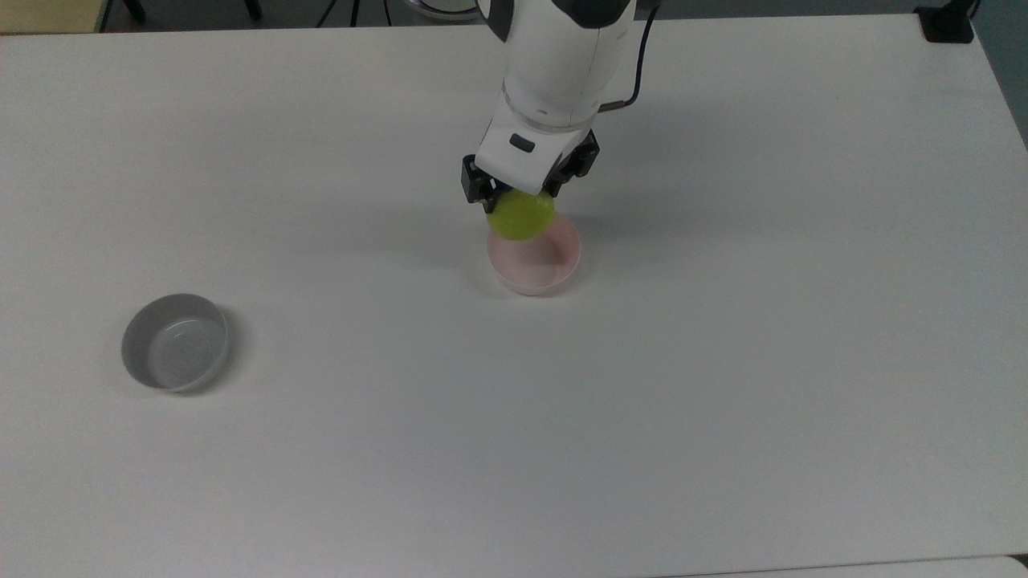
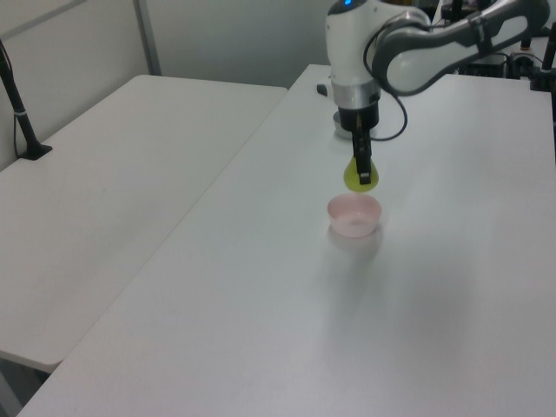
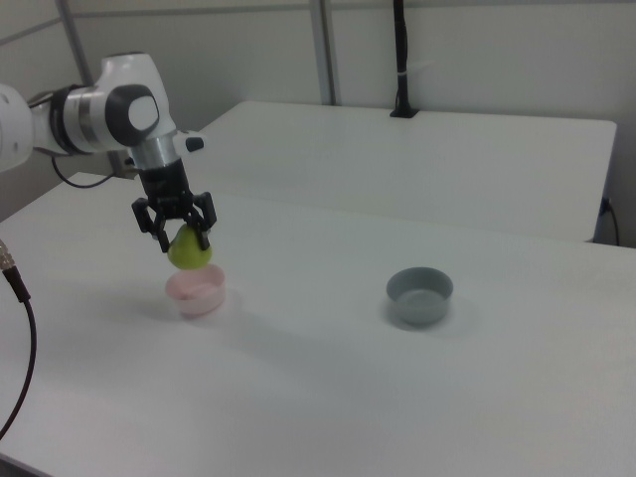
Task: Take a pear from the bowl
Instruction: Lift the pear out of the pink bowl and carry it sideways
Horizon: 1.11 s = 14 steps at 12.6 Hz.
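Note:
My gripper [image 1: 518,195] [image 2: 362,174] [image 3: 183,235] is shut on the yellow-green pear [image 1: 521,216] [image 2: 360,177] [image 3: 189,250] and holds it in the air, clear of the table. Just below it stands the pale pink bowl [image 1: 554,257] [image 2: 354,215] [image 3: 195,292], with nothing inside. In the top view the pear overlaps the bowl's far rim. In the left view and the right view there is a small gap between the pear's underside and the bowl's rim.
A grey bowl [image 1: 175,342] [image 3: 419,294] stands with nothing in it on the white table [image 1: 723,361], far toward the top view's left. A second white table [image 2: 113,174] [image 3: 427,159] stands beside this one, with a black post [image 3: 401,60] on it.

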### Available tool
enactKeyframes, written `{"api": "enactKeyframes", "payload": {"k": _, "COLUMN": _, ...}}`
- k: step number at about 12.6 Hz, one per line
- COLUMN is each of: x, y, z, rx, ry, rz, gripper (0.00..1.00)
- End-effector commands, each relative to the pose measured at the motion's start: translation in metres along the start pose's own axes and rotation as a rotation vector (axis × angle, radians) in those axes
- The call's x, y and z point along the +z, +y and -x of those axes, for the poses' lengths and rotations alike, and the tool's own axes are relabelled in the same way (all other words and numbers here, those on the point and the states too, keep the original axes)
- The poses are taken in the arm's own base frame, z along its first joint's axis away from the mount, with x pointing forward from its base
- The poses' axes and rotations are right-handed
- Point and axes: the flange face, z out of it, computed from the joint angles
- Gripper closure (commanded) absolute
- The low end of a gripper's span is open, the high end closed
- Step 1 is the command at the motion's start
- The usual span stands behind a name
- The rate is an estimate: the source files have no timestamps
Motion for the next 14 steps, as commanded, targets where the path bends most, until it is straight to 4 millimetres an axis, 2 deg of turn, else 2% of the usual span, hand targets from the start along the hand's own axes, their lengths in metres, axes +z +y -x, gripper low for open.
{"api": "enactKeyframes", "payload": {"k": 1, "x": -0.036, "y": 0.016, "z": 0.020, "rx": 0.039, "ry": 0.003, "rz": -0.009, "gripper": 0.44}}
{"api": "enactKeyframes", "payload": {"k": 5, "x": -0.040, "y": 0.049, "z": 0.029, "rx": 0.085, "ry": 0.000, "rz": -0.009, "gripper": 0.44}}
{"api": "enactKeyframes", "payload": {"k": 8, "x": -0.043, "y": 0.103, "z": 0.035, "rx": 0.168, "ry": 0.022, "rz": 0.003, "gripper": 0.44}}
{"api": "enactKeyframes", "payload": {"k": 10, "x": -0.040, "y": 0.149, "z": 0.044, "rx": 0.199, "ry": 0.047, "rz": 0.009, "gripper": 0.44}}
{"api": "enactKeyframes", "payload": {"k": 12, "x": -0.026, "y": 0.177, "z": 0.046, "rx": 0.226, "ry": 0.061, "rz": 0.010, "gripper": 0.44}}
{"api": "enactKeyframes", "payload": {"k": 14, "x": -0.006, "y": 0.182, "z": 0.036, "rx": 0.229, "ry": 0.075, "rz": 0.011, "gripper": 0.44}}
